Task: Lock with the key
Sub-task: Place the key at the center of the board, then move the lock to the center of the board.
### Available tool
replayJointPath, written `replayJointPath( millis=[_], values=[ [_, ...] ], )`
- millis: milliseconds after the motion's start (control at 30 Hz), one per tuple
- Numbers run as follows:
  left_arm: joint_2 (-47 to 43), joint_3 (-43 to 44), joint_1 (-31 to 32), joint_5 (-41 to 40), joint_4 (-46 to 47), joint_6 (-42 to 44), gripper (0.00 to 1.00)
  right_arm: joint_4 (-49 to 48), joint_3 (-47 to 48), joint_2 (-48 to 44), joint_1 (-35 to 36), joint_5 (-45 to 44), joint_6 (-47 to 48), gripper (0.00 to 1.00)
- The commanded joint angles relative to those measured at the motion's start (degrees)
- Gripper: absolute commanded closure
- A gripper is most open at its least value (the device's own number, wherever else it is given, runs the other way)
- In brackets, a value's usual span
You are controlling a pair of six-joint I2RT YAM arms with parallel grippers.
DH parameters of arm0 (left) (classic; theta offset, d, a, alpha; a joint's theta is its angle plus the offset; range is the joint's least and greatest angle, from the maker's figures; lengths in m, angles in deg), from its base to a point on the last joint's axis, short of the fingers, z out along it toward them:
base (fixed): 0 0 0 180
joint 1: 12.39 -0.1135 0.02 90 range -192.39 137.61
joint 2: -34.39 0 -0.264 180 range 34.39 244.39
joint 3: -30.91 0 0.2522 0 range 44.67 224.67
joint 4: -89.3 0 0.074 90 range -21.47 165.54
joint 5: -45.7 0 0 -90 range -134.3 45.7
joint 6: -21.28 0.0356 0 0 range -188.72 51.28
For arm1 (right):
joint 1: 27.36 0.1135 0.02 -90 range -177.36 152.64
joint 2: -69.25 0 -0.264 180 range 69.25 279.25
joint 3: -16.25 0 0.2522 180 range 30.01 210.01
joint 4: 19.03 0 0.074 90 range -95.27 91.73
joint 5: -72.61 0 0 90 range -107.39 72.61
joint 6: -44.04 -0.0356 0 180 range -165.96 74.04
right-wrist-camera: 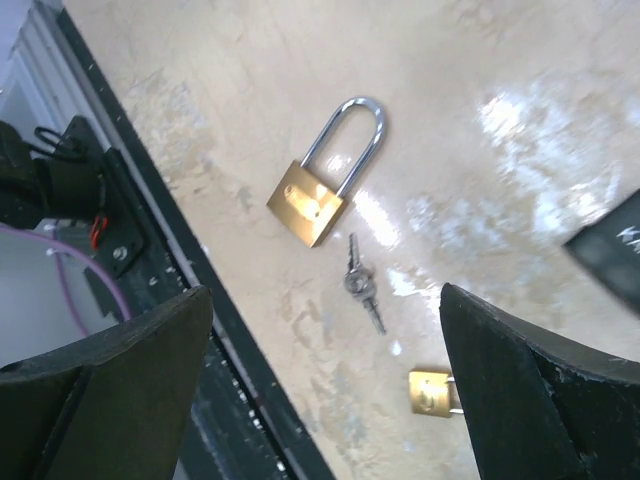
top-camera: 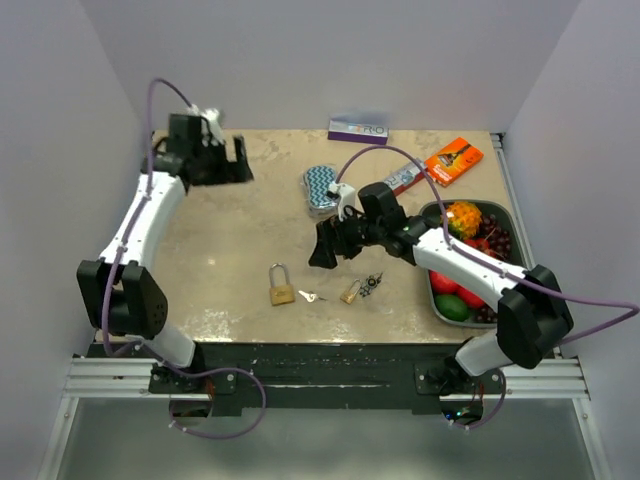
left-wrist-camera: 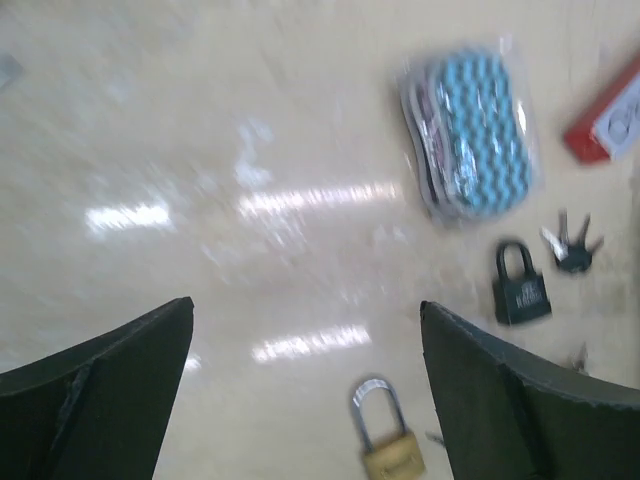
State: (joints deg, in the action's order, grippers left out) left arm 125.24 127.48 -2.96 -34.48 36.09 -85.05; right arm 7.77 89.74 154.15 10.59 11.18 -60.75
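Right wrist view: brass padlock on tabletop, at 12 o'clock of the right end effector, which is open and empty. Key lies below its gap. Left end effector is open, well apart. Only the left wrist view shows the black padlock whole.

Your left gripper shows two dark fingers at the bottom corners, jaws wide apart with nothing between them. Below lies a beige marbled tabletop, streaked with glare. A brass padlock with a silver shackle lies low in the gap. To the right sit a small black padlock and, just beside it, a bunch of dark-headed keys. Above them rests a blue wave-patterned packet in clear wrap. A red-and-white box is cut off by the right edge. The view is slightly blurred.
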Motion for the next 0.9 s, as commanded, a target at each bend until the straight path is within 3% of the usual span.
replayJointPath(
  millis=[0, 67, 267, 400, 567, 700, 867],
  values=[
    [6.85, 16.98, -11.06, 7.22, -0.89, 15.78, 0.01, 0.76, 4.25, -2.55, -1.39, -5.28, 5.38, 0.01],
    [9.69, 19.40, -15.12, 8.72, 0.41, 23.33, 0.01, 1.11, 4.96, -2.55, -1.92, -5.55, 5.91, 0.01],
    [24.53, 33.45, -21.11, 9.42, 2.44, 31.44, 0.07, 1.55, 3.91, -2.81, -2.97, -3.97, 6.26, 0.01],
    [34.81, 40.67, -24.37, 9.25, 4.63, 31.11, 0.12, 1.11, 1.98, -2.64, -3.15, -2.56, 5.12, 0.01],
    [40.28, 41.91, -26.30, 11.00, 11.40, 31.01, 0.14, 0.94, 1.36, -2.03, -3.33, -1.42, 4.50, 0.01],
    [45.55, 42.79, -26.39, 8.55, 14.39, 29.26, 0.30, 0.76, 1.36, -1.32, -3.50, -0.81, 3.72, 0.01],
    [50.38, 43.49, -26.75, 7.84, 17.29, 26.71, 0.42, 0.85, 1.97, -0.44, -3.59, -0.45, 3.36, 0.01]
  ],
)
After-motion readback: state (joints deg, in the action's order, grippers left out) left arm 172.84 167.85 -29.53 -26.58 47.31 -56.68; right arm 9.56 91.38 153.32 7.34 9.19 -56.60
